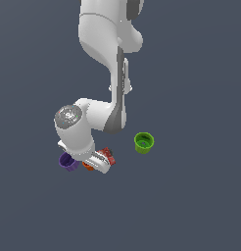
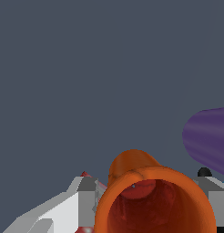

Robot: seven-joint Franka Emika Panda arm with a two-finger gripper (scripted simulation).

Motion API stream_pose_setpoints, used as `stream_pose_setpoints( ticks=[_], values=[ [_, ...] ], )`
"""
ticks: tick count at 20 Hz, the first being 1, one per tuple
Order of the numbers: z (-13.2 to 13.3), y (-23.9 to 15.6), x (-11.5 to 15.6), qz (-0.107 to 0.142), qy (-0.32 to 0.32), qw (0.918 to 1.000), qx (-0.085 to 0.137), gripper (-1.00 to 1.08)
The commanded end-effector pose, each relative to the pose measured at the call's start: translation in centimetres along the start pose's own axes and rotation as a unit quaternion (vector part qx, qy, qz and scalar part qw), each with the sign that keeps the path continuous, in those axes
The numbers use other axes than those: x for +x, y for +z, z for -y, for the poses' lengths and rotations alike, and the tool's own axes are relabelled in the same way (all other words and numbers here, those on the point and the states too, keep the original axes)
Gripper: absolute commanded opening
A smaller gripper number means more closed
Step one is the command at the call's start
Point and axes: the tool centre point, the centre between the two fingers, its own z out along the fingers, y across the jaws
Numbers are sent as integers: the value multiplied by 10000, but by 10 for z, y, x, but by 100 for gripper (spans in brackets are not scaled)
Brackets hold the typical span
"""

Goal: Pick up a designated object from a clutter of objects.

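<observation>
An orange ribbed cup (image 2: pixel 152 205) with a dark reddish inside fills the space between my fingers (image 2: pixel 86 200) in the wrist view, its mouth facing the camera. Both fingers press against its sides, so my gripper (image 2: pixel 152 200) is shut on it. A rounded orange shape (image 2: pixel 132 159) rises just behind its rim; I cannot tell whether that is a separate cup. In the exterior view my gripper (image 1: pixel 95 164) is low in the clutter, with only a sliver of orange (image 1: pixel 87 167) showing under the hand.
A purple cup (image 1: pixel 67 162) (image 2: pixel 209 141) sits right beside the hand on the exterior view's left. A flat red packet (image 1: pixel 108 156) touches the hand's other side. A green cup (image 1: pixel 143 142) stands apart towards the exterior view's right. A small black knob (image 2: pixel 204 172) shows by the far finger.
</observation>
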Motion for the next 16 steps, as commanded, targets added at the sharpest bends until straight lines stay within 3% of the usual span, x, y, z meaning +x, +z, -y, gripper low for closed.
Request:
stream_pose_setpoints(
  ticks=[1,16],
  values=[
    [4,-12,-9,0,-3,10000,3,-100],
    [36,-116,-95,67,-12,10000,-13,-100]
  ],
)
